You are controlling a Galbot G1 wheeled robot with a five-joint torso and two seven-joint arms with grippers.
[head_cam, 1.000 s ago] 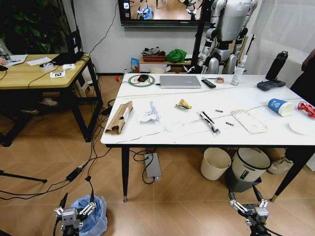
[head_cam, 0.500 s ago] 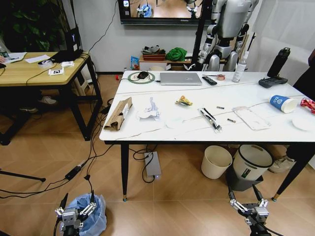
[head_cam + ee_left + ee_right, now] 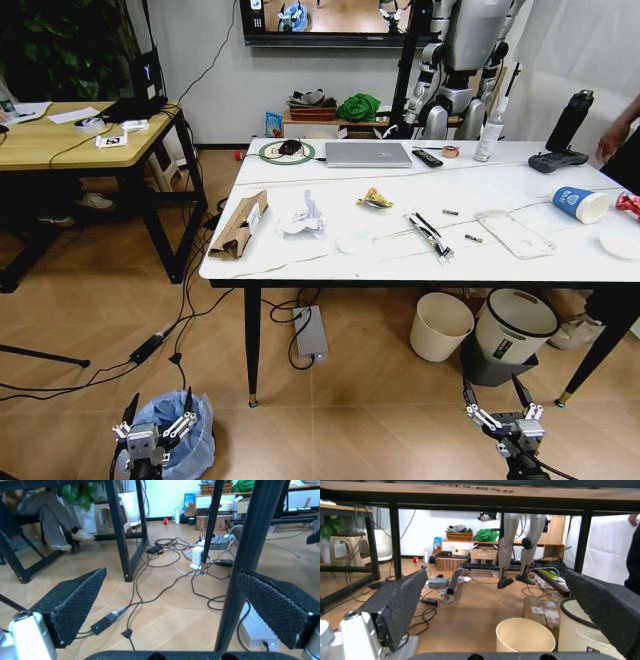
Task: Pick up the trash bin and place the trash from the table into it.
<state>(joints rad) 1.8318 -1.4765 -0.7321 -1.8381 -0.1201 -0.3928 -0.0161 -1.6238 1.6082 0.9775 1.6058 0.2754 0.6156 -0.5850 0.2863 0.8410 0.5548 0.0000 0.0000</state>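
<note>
Trash bin point(image 3: 185, 440), lower left: light, bag-lined, crinkly; grip rigid rim. Left gripper point(image 3: 150, 432) over it, right gripper point(image 3: 503, 418) lower right; both jaws open.

Blue-bagged round trash bin point(image 3: 180, 440): partly hidden behind left gripper point(image 3: 155, 423), cut by frame bottom. Red wrapper point(image 3: 630, 203) cropped at right edge.

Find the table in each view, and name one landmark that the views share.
Head view: the table spans the middle, seen from above.
Left wrist view: one black leg of it stands close ahead.
Right wrist view: its underside runs overhead.
Shared landmark: the green bundle by the back wall.
</note>
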